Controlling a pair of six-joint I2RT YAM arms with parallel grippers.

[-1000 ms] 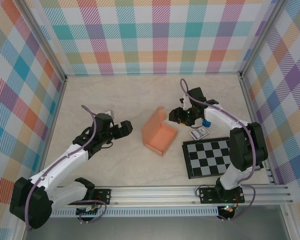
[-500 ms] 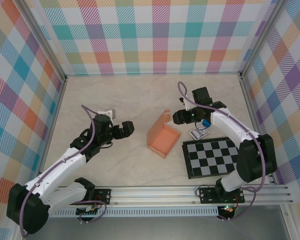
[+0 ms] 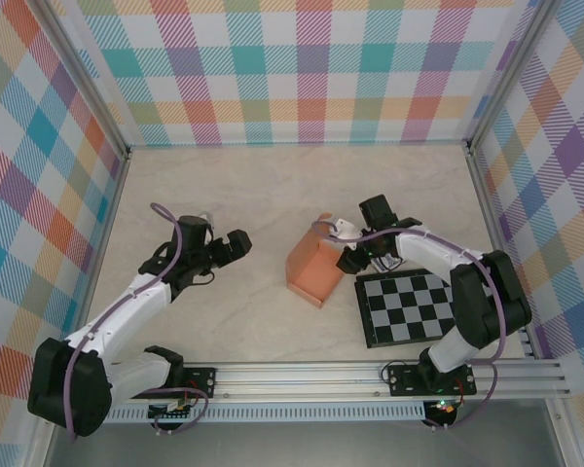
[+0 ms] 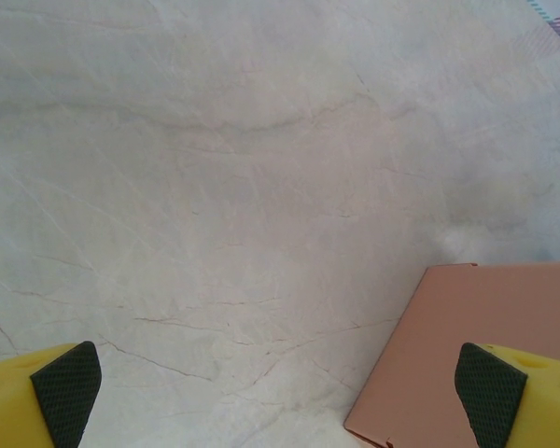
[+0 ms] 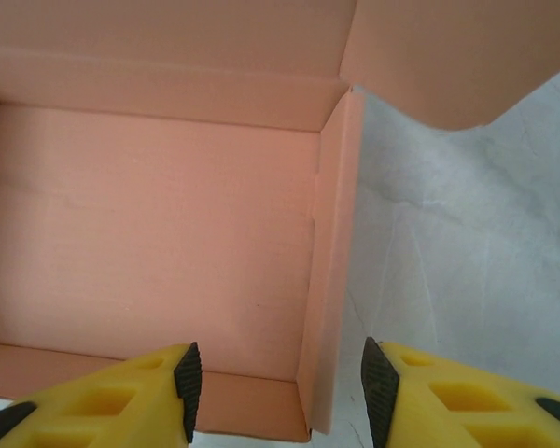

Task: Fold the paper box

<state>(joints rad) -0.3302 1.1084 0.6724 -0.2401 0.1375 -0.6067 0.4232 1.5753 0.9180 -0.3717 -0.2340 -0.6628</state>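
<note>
So, right pincer is open at a middling width and holds nothing. Its fingertips hang at the near right corner of the paper box; can't tell if they touch the card. The box sits right under and ahead of me with the tray formed and the inside bare. Its lid flap is up, ahead and off to my right, not closed. The side wall runs between my two fingers, closer to the right one.

Risks, as I judge them:
- **Sliding or tipping:** the card is thin and light and nothing pins it, so if I shove the lid or wall sideways the whole box likely slides or tips instead of creasing.
- **Crushing:** if I close on the wall, I could crush it or bend it off its crease.
- **Going too low:** a fingertip may dent the floor or splay the corner open.
- **Clutter behind:** the checkered board lies close behind my pincer, off to one side, and a dragged box or my wrist could ride onto it.

Other side, left pincer is spread wide and empty, with a box corner near its right fingertip but apart from it. It braces nothing, so there is no counter-hold if I push toward it.
</note>
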